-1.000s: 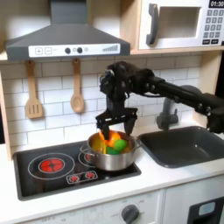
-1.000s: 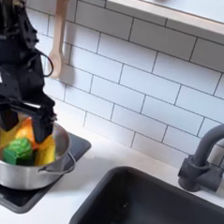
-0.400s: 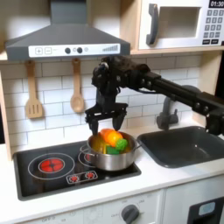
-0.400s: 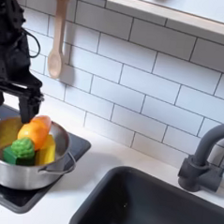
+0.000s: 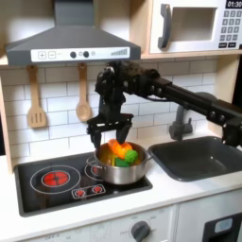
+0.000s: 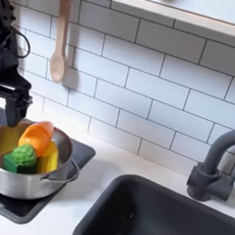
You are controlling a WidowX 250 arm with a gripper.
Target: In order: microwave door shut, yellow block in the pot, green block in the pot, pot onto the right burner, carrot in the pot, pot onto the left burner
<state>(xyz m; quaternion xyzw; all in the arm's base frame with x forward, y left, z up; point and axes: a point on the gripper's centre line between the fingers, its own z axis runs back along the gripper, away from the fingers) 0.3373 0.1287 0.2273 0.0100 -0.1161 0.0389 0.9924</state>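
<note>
The steel pot (image 5: 119,172) stands on the stove's right-hand burner in the first exterior view. The orange carrot (image 5: 115,148) lies in it, as does the yellow block (image 6: 49,161). Beside them is the green block. My gripper (image 5: 112,134) hangs open just above the pot's back rim, holding nothing. One of its fingers (image 6: 17,105) shows at the second exterior view's left edge, above the pot (image 6: 32,181). The microwave door (image 5: 189,26) is closed.
The left burner (image 5: 57,176) glows red and is bare. A wooden spatula (image 5: 36,99) and spoon (image 5: 83,95) hang on the tiled wall behind. A dark sink (image 5: 198,157) with a grey faucet (image 6: 213,170) lies right of the stove.
My gripper let go of the carrot, which now rests in the pot. The gripper then rose and shifted toward the left in both exterior views.
</note>
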